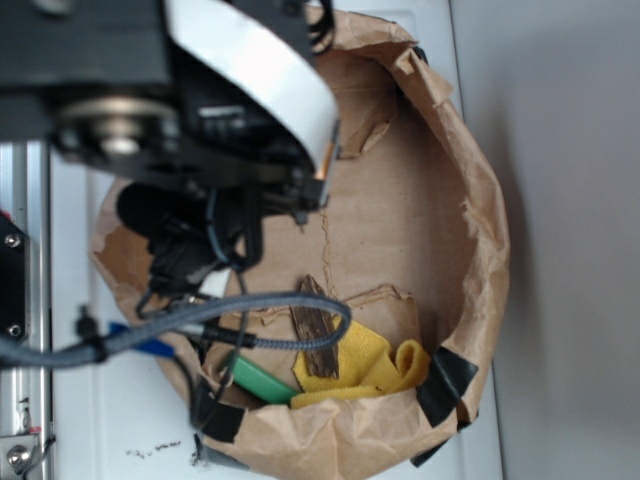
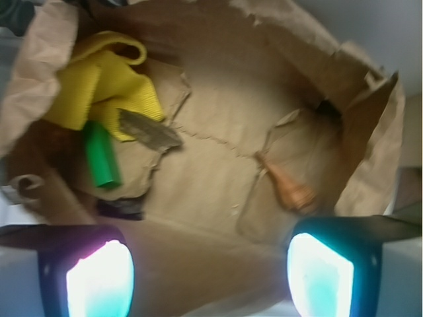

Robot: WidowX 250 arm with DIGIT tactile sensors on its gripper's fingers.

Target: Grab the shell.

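Inside the torn paper bag (image 2: pixel 218 172), wrist view, left to right: one yellow cloth (image 2: pixel 99 82), one green block (image 2: pixel 102 157) just below it, one flat dark wood piece (image 2: pixel 149 131) lying on the cloth's edge, then open paper floor, then one shell (image 2: pixel 287 185) near the bag's right wall. The shell's thin point faces up-left and its fat whorled end faces the lower right, just above the tool's right finger. The exterior view hides the shell behind the arm; a blue item (image 1: pixel 150 345) shows there at the bag's left edge, too covered to name.

Step in hand, by my judgement: the approach. The tool (image 2: pixel 210 274) is spread wide with nothing between its fingers (image 2: pixel 99 281), and the shell lies off toward the right finger rather than centred.

Next move calls for a shift right and a little forward to centre the shell, then a descent. The loose torn paper flap beside the shell could catch a finger.
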